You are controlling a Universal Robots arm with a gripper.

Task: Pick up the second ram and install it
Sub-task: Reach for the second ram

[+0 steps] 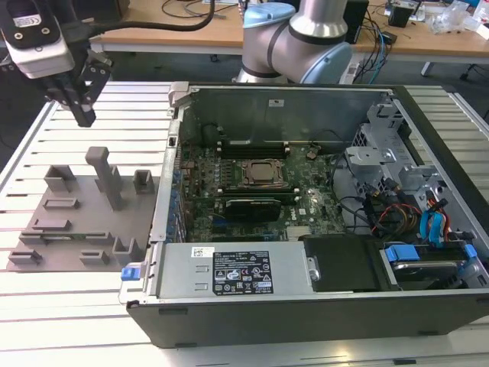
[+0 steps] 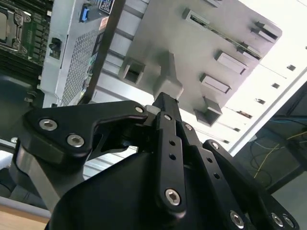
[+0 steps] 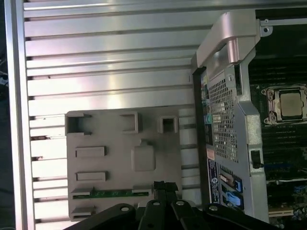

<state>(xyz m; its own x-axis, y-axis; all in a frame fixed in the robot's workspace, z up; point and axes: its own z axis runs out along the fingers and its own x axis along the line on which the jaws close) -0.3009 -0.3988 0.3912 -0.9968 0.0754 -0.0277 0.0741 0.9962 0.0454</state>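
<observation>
1. In the exterior view we see the black two-finger gripper (image 1: 85, 115) hanging above the flat grey moulded holder plate (image 1: 80, 212). The plate lies on the slatted aluminium table (image 1: 61, 321), at the exterior view's left of the open black computer case (image 1: 306, 321). The fingers look drawn together, with nothing between them.
2. In the second wrist view the gripper (image 2: 165, 99) shows its tips meeting and carrying nothing, with the plate lying beyond them.
3. In the first wrist view we find the second ram (image 3: 112, 193), a long, thin green circuit-board stick. It sits in a long slot near the plate's edge opposite its row of three square pockets, well apart from the case. It shows as a narrow green strip between the slot's grey walls. The gripper (image 3: 163, 184) does not hold it.
4. We judge the stick light, stiff and fragile, with little surface to grip. It is best pinched across its two flat faces near the middle of its length, clear of the contact edge.
</observation>
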